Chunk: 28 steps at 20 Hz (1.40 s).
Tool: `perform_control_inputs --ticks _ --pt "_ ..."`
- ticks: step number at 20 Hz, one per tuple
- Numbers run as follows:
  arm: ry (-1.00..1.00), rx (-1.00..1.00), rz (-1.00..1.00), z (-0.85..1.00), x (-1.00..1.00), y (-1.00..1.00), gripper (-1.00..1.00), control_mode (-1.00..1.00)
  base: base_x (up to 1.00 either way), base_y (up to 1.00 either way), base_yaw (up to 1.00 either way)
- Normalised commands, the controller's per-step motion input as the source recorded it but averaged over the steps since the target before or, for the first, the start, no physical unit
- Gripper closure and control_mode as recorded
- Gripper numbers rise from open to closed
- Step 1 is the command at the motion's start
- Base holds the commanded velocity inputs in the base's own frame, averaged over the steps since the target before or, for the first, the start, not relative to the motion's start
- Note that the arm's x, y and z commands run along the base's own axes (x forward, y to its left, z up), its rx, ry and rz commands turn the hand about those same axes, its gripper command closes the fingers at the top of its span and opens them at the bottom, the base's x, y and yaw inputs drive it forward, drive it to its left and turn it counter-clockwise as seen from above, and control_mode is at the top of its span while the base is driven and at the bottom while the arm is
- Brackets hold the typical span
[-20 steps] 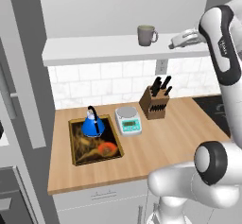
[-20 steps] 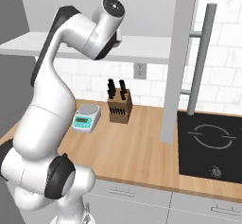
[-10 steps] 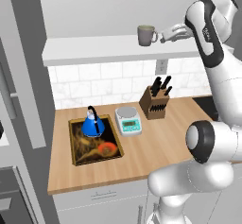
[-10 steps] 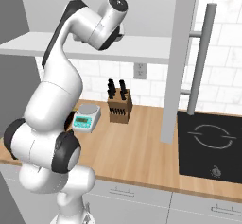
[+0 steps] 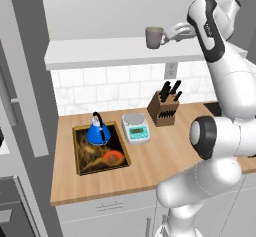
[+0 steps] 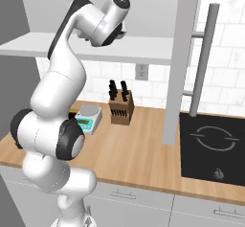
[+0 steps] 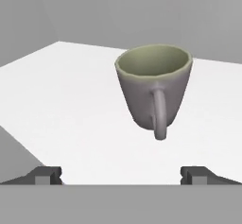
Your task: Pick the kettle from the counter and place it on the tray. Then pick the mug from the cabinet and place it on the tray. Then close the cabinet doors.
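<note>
The grey-beige mug (image 5: 154, 37) stands upright on the white shelf bottom of the cabinet (image 5: 100, 54). My gripper (image 5: 169, 34) hovers just right of it, level with it and open. In the hand view the mug (image 7: 153, 88) is straight ahead with its handle turned toward me. Both fingertips (image 7: 47, 175) are spread wide and short of it, with nothing between them. The blue kettle (image 5: 98, 131) sits on the far end of the dark tray (image 5: 78, 153) on the wooden counter (image 5: 165, 153). Both cabinet doors stand open: one (image 5: 27, 81) at the left, one (image 6: 184, 63) at the right.
A white scale (image 5: 136, 127) and a knife block (image 5: 165, 110) stand on the counter right of the tray. The black stovetop (image 6: 213, 147) lies further right, below the open right door with its long steel handle (image 6: 203, 63).
The hand has moved left along the shelf and closed in on the mug. Its fingers have stayed wide apart. Kettle, tray and mug have not moved.
</note>
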Motion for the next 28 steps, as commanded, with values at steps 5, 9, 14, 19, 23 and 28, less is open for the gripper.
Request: perform_control_inputs --ticks 5,9,14,19,23,28 --pt "0.00 0.00 0.00 -0.07 0.38 0.07 -1.00 -1.00 0.00 0.00 0.00" --pt "0.00 0.00 0.00 -0.09 0.40 -0.04 -1.00 -1.00 0.00 0.00 0.00" --pt "0.00 0.00 0.01 -0.04 0.37 -0.02 -1.00 -1.00 0.00 0.00 0.00" --pt "0.00 0.00 0.00 -0.01 0.36 0.00 -1.00 -1.00 0.00 0.00 0.00" --pt "0.00 0.00 0.00 0.00 0.17 0.00 -1.00 -1.00 0.00 0.00 0.00" --pt "-0.03 0.00 0.00 -0.01 -0.01 0.07 1.00 -1.00 0.00 0.00 0.00"
